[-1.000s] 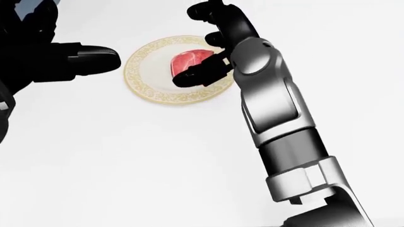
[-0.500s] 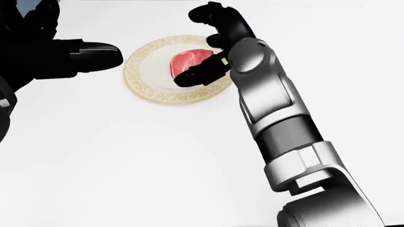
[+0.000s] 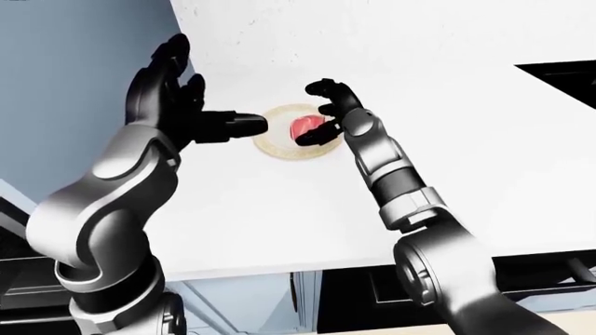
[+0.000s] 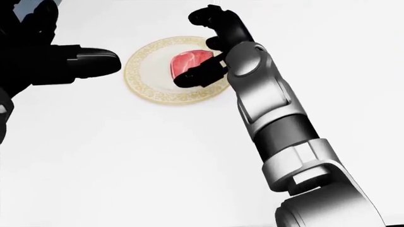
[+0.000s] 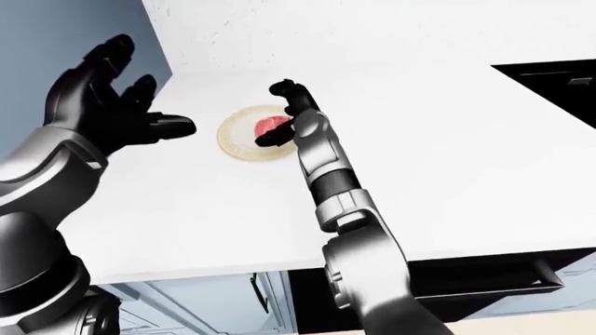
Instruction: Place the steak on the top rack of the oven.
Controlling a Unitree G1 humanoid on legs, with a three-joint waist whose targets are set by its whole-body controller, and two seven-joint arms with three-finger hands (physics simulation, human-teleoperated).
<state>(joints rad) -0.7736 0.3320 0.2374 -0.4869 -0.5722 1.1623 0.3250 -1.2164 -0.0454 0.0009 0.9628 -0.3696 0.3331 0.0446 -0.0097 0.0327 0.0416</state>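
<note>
A red steak lies on a gold-rimmed plate resting on the white counter, near the counter's left edge in the eye views. The right hand spans the steak with fingers spread: one finger lies against its lower edge, the others arch above its upper side, not yet closed. The left hand hovers wide open just left of the plate, its thumb pointing toward the rim.

One steak, one plate, two robot hands.
</note>
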